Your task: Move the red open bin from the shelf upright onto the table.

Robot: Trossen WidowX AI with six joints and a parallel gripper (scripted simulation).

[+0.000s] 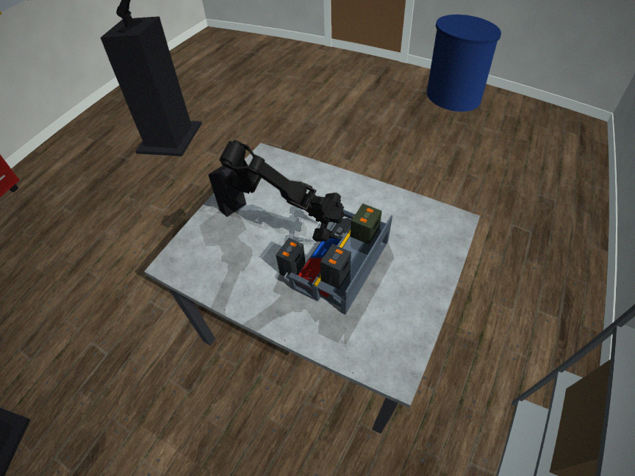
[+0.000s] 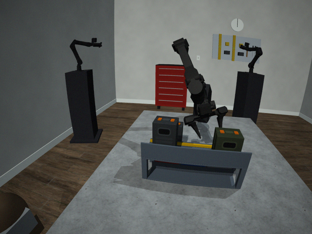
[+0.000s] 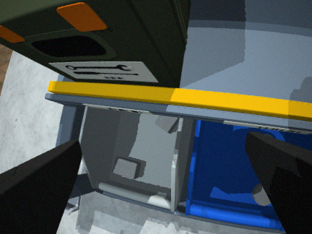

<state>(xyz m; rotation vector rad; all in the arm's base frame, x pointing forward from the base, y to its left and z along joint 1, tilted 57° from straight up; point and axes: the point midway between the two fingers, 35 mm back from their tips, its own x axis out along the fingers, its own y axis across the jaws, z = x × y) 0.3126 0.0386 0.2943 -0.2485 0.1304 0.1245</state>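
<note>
Nearest you in the exterior view, the worktop (image 1: 420, 245) (image 2: 125, 206) (image 3: 22, 119) carries the blue-grey shelf (image 1: 366, 271) (image 2: 196, 157) (image 3: 235, 47), back panel toward you. On top: charcoal case (image 1: 335, 266) (image 2: 165, 132) at your left, green case (image 1: 365, 223) (image 2: 228, 141) (image 3: 144, 36) at your right, both upright.

Past them, a yellow rail (image 1: 344, 240) (image 2: 195, 144) (image 3: 217, 97) runs along the upper deck's edge. Your target, the red bin (image 1: 310, 269), is in the shelf's lower level, at the charcoal-case end. You can't make out its parts clearly. Blue bin (image 1: 324, 247) (image 3: 224, 155) is next in the row, then grey bin (image 1: 342, 226) (image 3: 126, 144) at the green-case end. Grey one has small blocks in it.

A second dark case (image 1: 290, 257) (image 2: 180, 133) stands by the red bin's open side.

Gripper (image 1: 331, 233) (image 2: 210, 132) (image 3: 164, 144): fingers wide apart, nothing held, above the grey/blue end. It's not at the red bin. Arm (image 1: 276, 179) (image 2: 186, 63) reaches over from the worktop's far end.

Behind: red drawer cabinet (image 1: 4, 176) (image 2: 170, 85) between two black pedestals, then wall clock (image 2: 237, 25).
</note>
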